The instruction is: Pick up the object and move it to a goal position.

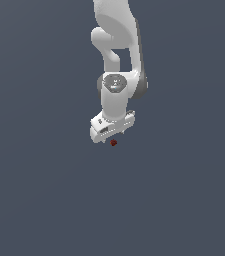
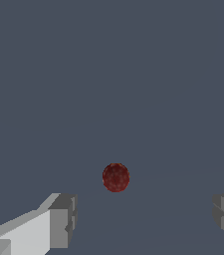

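The object (image 1: 113, 143) is a tiny dark red roundish lump lying on the plain grey floor, just below the white gripper (image 1: 112, 136) in the exterior view. In the wrist view the object (image 2: 115, 177) shows faint orange specks and lies ahead of the gap between the two grey fingertips (image 2: 63, 219). The jaws stand wide apart and hold nothing. The gripper (image 2: 143, 219) hangs over the object, with the fingers apart from it.
The white arm (image 1: 115, 50) comes down from the top of the exterior view. The grey floor (image 1: 44, 190) fills the rest of both views.
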Robot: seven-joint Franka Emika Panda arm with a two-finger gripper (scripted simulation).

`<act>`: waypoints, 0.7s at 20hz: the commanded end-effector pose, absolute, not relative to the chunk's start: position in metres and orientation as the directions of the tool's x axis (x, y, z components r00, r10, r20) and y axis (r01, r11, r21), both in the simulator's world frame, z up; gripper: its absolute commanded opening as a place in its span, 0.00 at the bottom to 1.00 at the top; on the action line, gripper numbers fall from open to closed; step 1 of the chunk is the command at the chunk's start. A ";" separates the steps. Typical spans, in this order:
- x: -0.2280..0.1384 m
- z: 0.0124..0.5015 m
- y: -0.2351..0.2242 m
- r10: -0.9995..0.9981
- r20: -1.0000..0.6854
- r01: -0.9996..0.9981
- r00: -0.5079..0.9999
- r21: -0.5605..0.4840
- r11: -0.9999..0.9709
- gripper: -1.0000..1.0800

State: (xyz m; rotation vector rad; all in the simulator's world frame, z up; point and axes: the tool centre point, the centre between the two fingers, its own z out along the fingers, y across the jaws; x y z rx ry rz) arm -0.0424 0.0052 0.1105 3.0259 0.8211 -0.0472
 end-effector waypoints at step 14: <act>-0.060 0.077 0.006 0.812 -0.009 0.812 0.584 -0.002 -0.584 0.96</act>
